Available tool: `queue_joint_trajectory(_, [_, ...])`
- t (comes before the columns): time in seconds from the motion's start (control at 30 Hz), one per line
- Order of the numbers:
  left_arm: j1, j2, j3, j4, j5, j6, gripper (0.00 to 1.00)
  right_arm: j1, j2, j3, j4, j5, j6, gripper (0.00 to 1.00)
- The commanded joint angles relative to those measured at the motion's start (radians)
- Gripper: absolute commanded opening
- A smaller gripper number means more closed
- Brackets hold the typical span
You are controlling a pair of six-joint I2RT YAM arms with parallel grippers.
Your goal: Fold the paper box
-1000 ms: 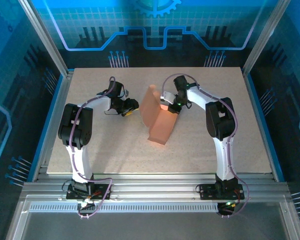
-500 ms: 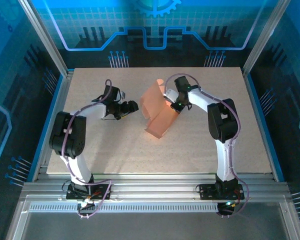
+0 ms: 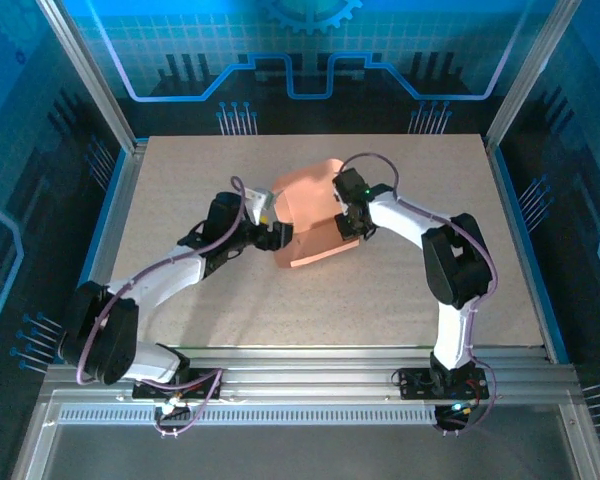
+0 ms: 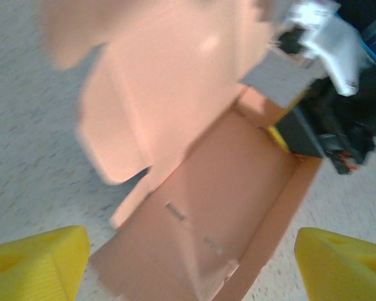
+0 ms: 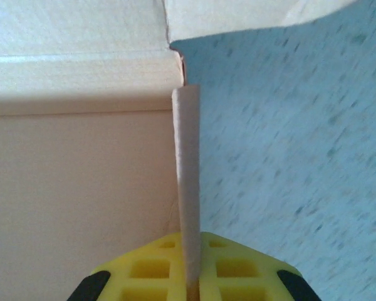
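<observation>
The paper box [image 3: 310, 215] is salmon-orange and half-formed, lying mid-table with its lid flap raised toward the back. My right gripper [image 3: 348, 224] is shut on the box's right side wall. In the right wrist view that thin wall [image 5: 187, 169] runs edge-on between the yellow pads, with my right gripper [image 5: 191, 279] pinching it. My left gripper [image 3: 278, 236] sits at the box's left edge and is open. In the left wrist view its yellow fingertips [image 4: 41, 263] stand wide apart on either side of the tray of the box [image 4: 225, 194], touching nothing.
The beige table [image 3: 180, 170] is ringed by an aluminium frame [image 3: 115, 200] and blue panels. The right arm's dark gripper body [image 4: 313, 135] shows at the box's far corner in the left wrist view. Bare tabletop lies in front of the box and to both sides.
The left arm has swung right, up to the box's left edge, and its jaws have opened wide. The right gripper has turned the box and laid it flatter.
</observation>
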Motion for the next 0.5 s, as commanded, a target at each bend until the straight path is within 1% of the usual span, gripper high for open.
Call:
queue_joint_trajectory(0.0, [-0.045, -0.031, -0.055, 0.063, 0.133, 0.304, 0.86, 0.025, -0.056, -0.089, 0.032, 0.035, 0.159, 0.0])
queue_joint_trajectory(0.07, [-0.068, -0.004, -0.05, 0.045, 0.169, 0.365, 0.85, 0.039, -0.075, -0.137, 0.054, 0.021, 0.168, 0.0])
queue_joint_trajectory(0.13, [-0.085, 0.046, -0.018, -0.008, 0.227, 0.419, 0.84, 0.047, -0.098, -0.19, 0.088, 0.007, 0.161, 0.0])
queue_joint_trajectory(0.17, [-0.099, 0.071, -0.003, -0.03, 0.235, 0.439, 0.83, 0.049, -0.104, -0.207, 0.094, 0.003, 0.167, 0.0])
queue_joint_trajectory(0.27, [-0.15, 0.161, 0.04, -0.083, 0.214, 0.496, 0.79, 0.05, -0.13, -0.267, 0.146, -0.028, 0.172, 0.0])
queue_joint_trajectory(0.37, [-0.183, 0.241, 0.073, -0.112, 0.194, 0.528, 0.76, 0.05, -0.146, -0.299, 0.187, -0.049, 0.144, 0.0])
queue_joint_trajectory(0.47, [-0.193, 0.301, 0.102, -0.13, 0.175, 0.542, 0.68, 0.05, -0.158, -0.315, 0.203, -0.058, 0.125, 0.0])
